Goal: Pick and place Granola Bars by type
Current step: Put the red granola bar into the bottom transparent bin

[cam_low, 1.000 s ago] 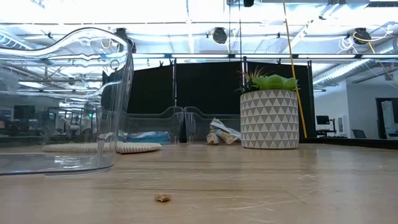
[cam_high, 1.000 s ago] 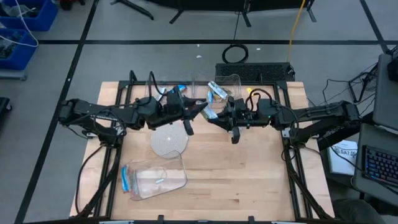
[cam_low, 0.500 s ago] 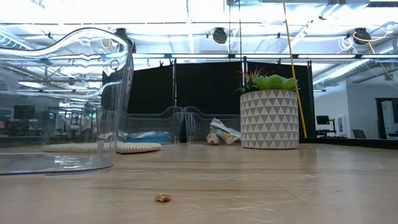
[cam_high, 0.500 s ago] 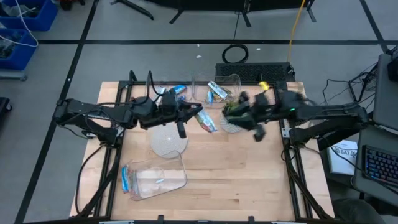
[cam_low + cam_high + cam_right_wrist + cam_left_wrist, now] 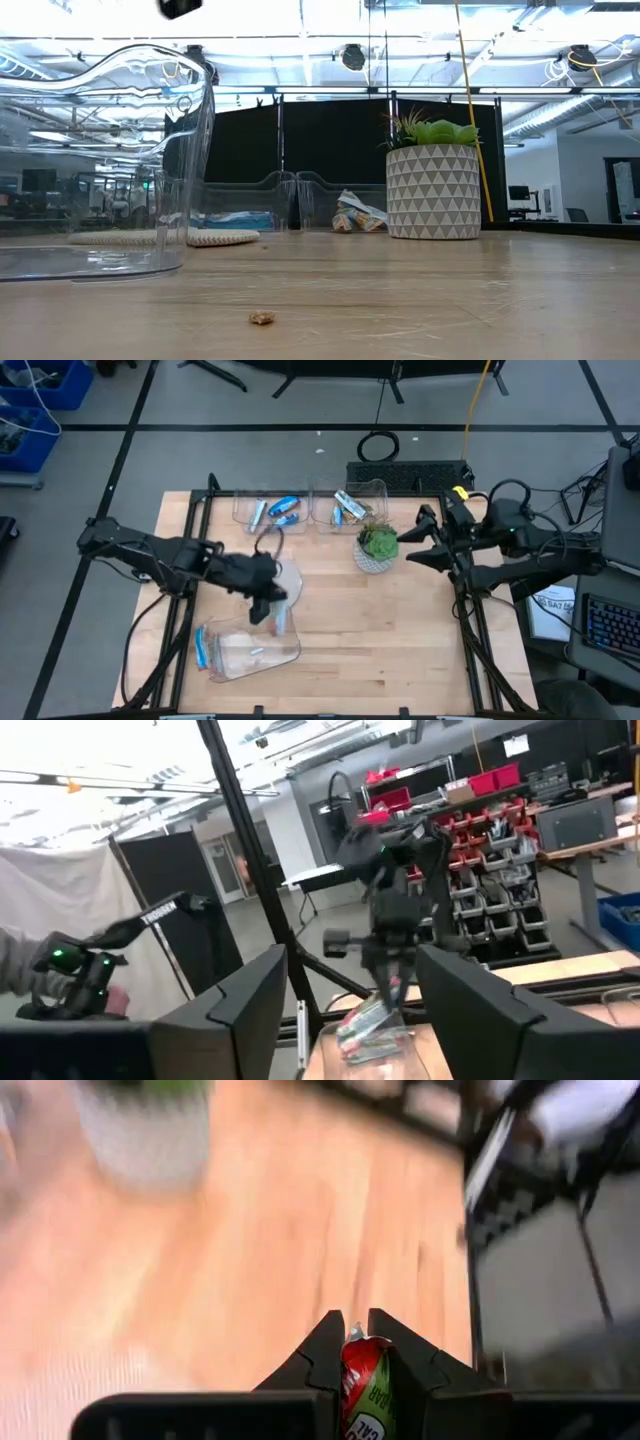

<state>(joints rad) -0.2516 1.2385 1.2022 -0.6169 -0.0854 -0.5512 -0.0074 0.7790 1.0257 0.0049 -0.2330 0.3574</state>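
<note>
My left gripper (image 5: 268, 608) hovers over the open mouth of the large clear tub (image 5: 250, 645) at the near left, shut on a red-and-green granola bar (image 5: 364, 1380). The right wrist view shows that arm farther off with the bar (image 5: 386, 988) hanging under it. My right gripper (image 5: 410, 550) stands open near the table's right edge, beside the potted plant (image 5: 377, 546), with nothing between its fingers. A blue bar (image 5: 203, 650) lies in the large tub. More blue bars (image 5: 285, 510) and silver-green bars (image 5: 349, 508) lie in two clear tubs at the far edge. My left gripper pinches the red-and-green bar between its two fingers, which lie along the bar. The bar's crimped end (image 5: 356, 1338) sticks out past the fingertips. The fingers slant down from above. The bar hangs clear over the large tub.
A round white mat (image 5: 272, 585) lies left of centre, partly under the left arm. The plant's patterned pot (image 5: 432, 190) stands right of centre. A small crumb (image 5: 262, 318) lies on the near boards. Bare wood stretches across the near right.
My right gripper has let go of the bar and drawn back toward the table's right edge. My left gripper has carried the bar from the table's middle toward the near left, and now holds it over the large tub.
</note>
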